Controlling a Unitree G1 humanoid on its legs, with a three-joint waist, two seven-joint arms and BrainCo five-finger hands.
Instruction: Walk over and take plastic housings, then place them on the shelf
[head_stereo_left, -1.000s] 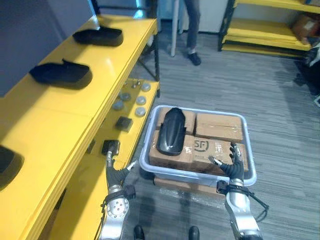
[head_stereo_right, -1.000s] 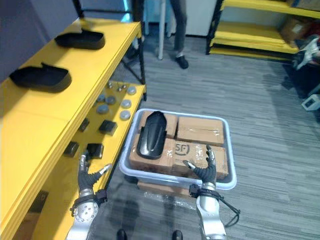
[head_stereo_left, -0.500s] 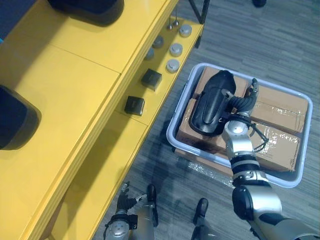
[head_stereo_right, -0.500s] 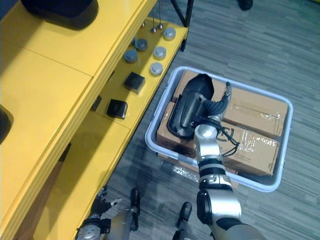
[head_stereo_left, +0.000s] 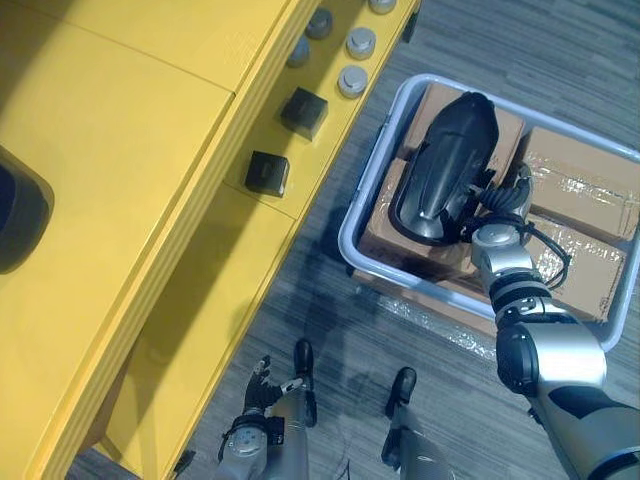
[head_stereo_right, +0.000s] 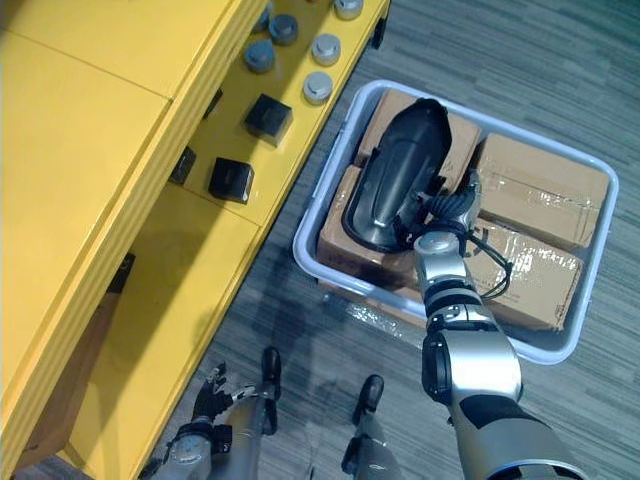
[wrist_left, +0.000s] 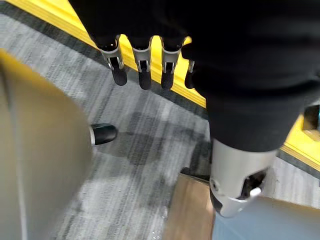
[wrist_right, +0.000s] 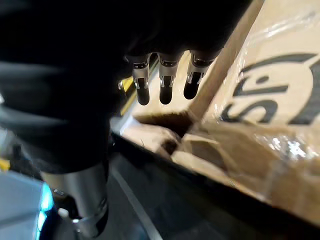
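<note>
the head views show the whole layout: a black plastic housing (head_stereo_left: 450, 160) lies lengthwise on cardboard boxes (head_stereo_left: 580, 190) inside a pale crate (head_stereo_left: 347, 245), which stands on the floor just beside the yellow shelf (head_stereo_left: 120, 150). the right robot hand (head_stereo_left: 497, 203) reaches out over the crate and sits at the housing's near right edge, right beside it; whether it touches cannot be told. a second housing (head_stereo_left: 15, 210) lies on the shelf's top board, cut off by the picture's edge. on the lower board sit four black blocks (head_stereo_left: 267, 172) and a few grey discs (head_stereo_left: 352, 80).

the right wrist view gives what the head views cannot: this hand's fingers (wrist_right: 165, 85) are straight and side by side, pinching nothing, with their dark tips over a taped box that bears large dark lettering (wrist_right: 265, 95).

the left robot hand (head_stereo_left: 262, 378) hangs low at the robot's side, near the shelf's lower board. its own wrist view shows its fingers (wrist_left: 145, 70) straight and loose, pointing at the grey floor (wrist_left: 125, 175), holding nothing.
</note>
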